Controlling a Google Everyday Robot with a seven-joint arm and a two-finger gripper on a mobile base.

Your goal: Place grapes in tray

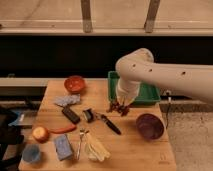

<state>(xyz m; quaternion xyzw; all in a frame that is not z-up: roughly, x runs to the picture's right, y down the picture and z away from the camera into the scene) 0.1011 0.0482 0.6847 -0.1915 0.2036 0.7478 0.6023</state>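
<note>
The grapes (pixel 119 107), a small dark red cluster, hang from my gripper (pixel 119 104), which is shut on them and holds them above the wooden table, just in front of the near wall of the tray. The tray (pixel 149 93) is a bright green rectangular bin at the table's back right. My white arm comes in from the right and hides much of the tray's middle.
A purple bowl (pixel 149 125) stands right of the gripper and an orange-red bowl (pixel 75 83) at the back left. A red chili (pixel 63 130), black marker (pixel 111 124), black block (pixel 71 115), grey cloth (pixel 67 100), blue sponge (pixel 63 146) and white glove (pixel 95 148) lie to the left.
</note>
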